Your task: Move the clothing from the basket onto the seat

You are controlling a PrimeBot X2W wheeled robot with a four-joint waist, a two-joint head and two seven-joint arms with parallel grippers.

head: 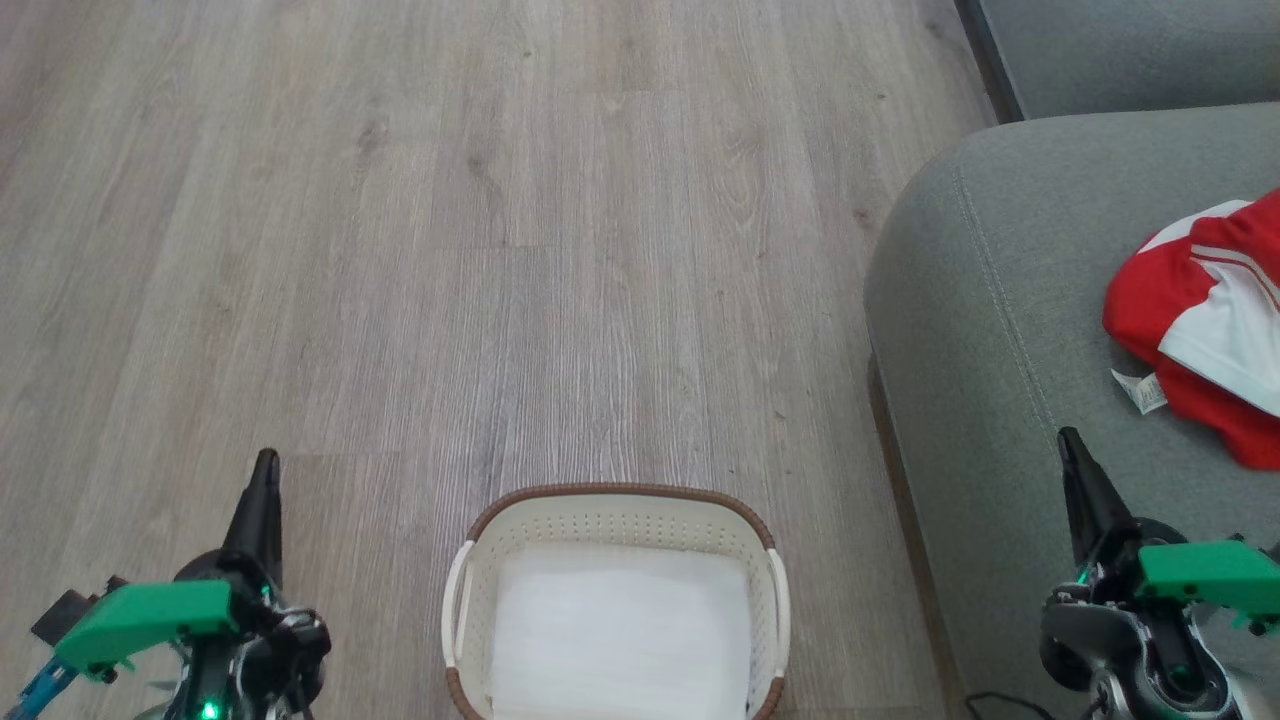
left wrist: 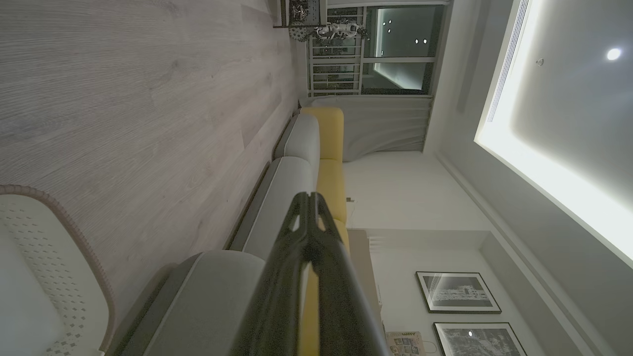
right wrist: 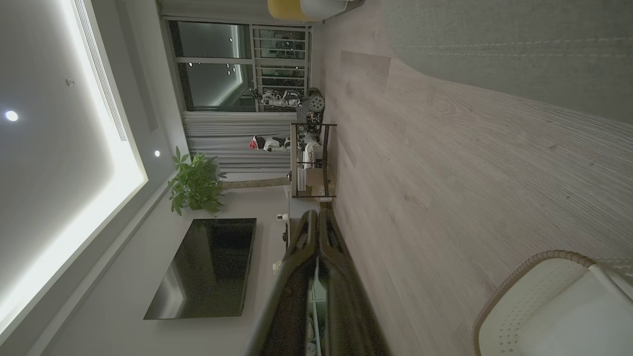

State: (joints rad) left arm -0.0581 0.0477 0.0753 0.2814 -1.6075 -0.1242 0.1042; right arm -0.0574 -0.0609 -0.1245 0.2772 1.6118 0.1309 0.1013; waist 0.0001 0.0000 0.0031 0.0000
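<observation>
Two hands in shot, and both are pinched fully shut with nothing in them.

Far left of the head view, the left hand [head: 266,462] hangs low over the wood-look floor [head: 500,250], pointing up the frame with a green block behind it. Its own wrist cam shows the two dark fingers [left wrist: 289,267] pressed together into one blade. The braided basket rim curves in at the lower left of that view.

Dead centre at the bottom edge is the laundry basket [head: 620,492]. It stands on the floor between the two hands, well apart from either. It has cream perforated walls, a brown braided rim and a white handle on each side, and its white bottom is in plain sight.

Moving right you hit the grey-green seat cushion [head: 990,280], with a rounded corner and a stitched seam running down it. The right hand [head: 1068,437] is over the near part of the cushion, tips together and pointing up the frame. Can't tell if it's actually touching the fabric.

The clothing [head: 1190,300], red with white panels and stripes, lies crumpled on the seat cushion at the far right, partly cut off by the frame edge. Its small white tag [head: 1140,390] pokes out toward the right hand, near it but not touching.

The right wrist cam has that hand's closed fingers running up past a black TV [right wrist: 207,267] and a potted plant [right wrist: 195,185], with a corner of the basket at lower right.
</observation>
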